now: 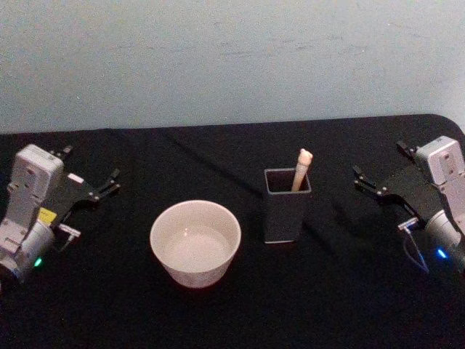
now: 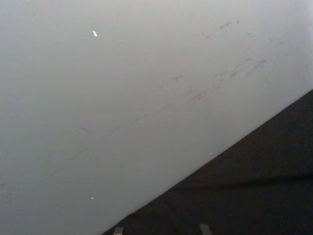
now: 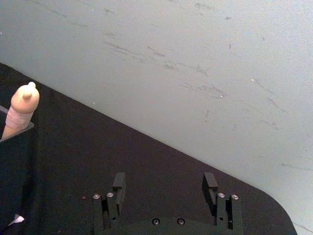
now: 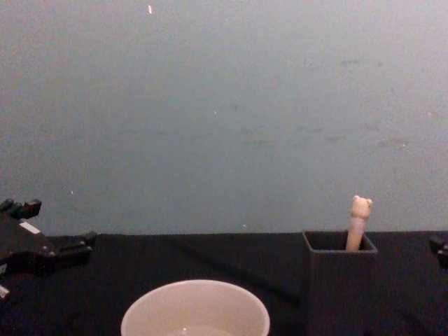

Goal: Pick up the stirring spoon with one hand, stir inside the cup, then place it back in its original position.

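The stirring spoon (image 1: 301, 171) stands in the dark square holder (image 1: 283, 218), a little right of centre in the head view. It leans toward the holder's far right corner, and only its cream handle and tiny bear head clear the rim. The cream cup (image 1: 195, 276) sits near the holder on its left, slightly lower in the frame, with a gap between them. Both rest on the black counter (image 1: 327, 305). The right hand (image 1: 379, 161) is at the right edge of the frame, well apart from the holder, its fingers spread and grasping nothing. The left hand (image 1: 91, 166) is at the left edge, likewise released and empty, well apart from the cup.
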Robot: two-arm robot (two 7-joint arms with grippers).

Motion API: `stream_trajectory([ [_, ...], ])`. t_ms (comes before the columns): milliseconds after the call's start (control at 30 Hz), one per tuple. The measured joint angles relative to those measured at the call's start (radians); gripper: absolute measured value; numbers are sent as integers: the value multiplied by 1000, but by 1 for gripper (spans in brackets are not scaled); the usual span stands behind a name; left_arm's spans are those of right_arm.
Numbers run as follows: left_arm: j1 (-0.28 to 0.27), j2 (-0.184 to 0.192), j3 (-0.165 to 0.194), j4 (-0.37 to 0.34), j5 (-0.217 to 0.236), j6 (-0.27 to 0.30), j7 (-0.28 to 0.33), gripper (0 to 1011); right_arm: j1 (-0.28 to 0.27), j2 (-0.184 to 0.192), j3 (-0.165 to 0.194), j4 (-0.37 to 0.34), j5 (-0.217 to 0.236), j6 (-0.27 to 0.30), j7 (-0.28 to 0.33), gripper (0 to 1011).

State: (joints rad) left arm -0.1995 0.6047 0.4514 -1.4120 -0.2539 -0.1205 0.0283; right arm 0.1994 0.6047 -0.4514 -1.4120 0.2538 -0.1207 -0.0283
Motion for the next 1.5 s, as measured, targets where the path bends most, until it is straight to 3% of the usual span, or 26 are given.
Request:
stream_trajectory([
  [1500,0,0,0,0,0,0,0,1001,0,-1,6,-1,-4,-14,4,1002],
])
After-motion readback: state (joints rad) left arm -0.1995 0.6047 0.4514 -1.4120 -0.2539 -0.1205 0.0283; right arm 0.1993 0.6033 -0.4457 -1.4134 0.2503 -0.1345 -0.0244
